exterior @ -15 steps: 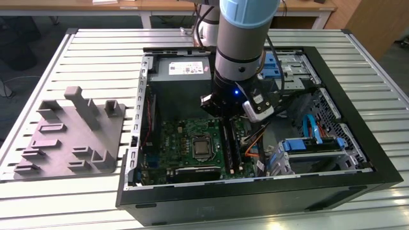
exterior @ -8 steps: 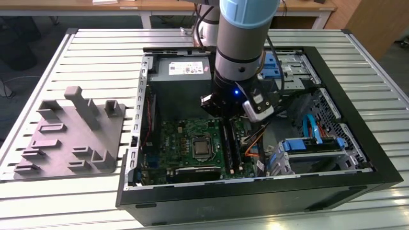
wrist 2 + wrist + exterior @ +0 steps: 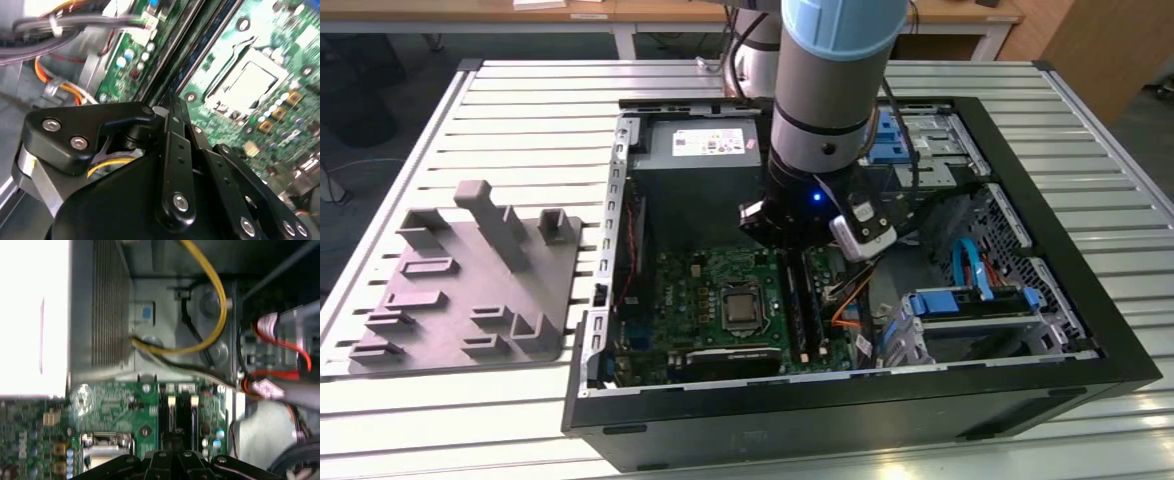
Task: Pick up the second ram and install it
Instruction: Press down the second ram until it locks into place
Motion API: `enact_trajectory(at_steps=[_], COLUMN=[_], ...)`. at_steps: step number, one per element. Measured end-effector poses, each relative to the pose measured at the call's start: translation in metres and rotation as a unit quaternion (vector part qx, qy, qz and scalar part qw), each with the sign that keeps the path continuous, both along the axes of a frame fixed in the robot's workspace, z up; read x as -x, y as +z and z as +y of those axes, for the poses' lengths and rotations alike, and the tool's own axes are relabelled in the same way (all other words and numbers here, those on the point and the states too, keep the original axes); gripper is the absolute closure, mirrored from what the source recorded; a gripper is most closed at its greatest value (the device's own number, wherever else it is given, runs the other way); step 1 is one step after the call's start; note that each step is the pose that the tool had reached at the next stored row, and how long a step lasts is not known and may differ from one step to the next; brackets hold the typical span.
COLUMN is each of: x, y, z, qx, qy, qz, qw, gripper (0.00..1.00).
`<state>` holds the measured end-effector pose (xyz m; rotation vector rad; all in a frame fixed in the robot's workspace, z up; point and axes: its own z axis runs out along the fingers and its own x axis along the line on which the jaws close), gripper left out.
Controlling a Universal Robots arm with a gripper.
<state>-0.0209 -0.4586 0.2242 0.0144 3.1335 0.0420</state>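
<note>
**Gripper low over the memory slots inside the open case**

In the exterior view, the grey-and-blue robot arm (image 3: 834, 90) reaches down into the open black computer case (image 3: 1067, 300), its black gripper (image 3: 787, 232) above the far end of the long black memory slots (image 3: 802, 305) on the green motherboard (image 3: 707, 290). The slots run near to far.

In the second wrist view, the gripper's black linkage fingers (image 3: 176, 145) converge toward the slots; whether they are clamping the second ram I cannot tell, and I cannot pick the stick out.

In the first wrist view, the slots (image 3: 180, 420) lie directly beyond the gripper (image 3: 174, 456), their long axis pointing away from it.
</note>
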Motion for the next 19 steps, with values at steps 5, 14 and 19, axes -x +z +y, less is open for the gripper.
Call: enact_trajectory(at_steps=[5, 14, 19], x=[0.000, -0.001, -0.002], y=[-0.0004, -0.0025, -0.0035], z=[-0.0187, -0.0324, -0.0371], qx=[0.0031, 0.0329, 0.0359], qy=[0.000, 0.002, 0.005], qz=[0.0000, 0.0027, 0.0052], qw=[1.0000, 0.9995, 0.9993], gripper=[0.90, 0.90, 0.90])
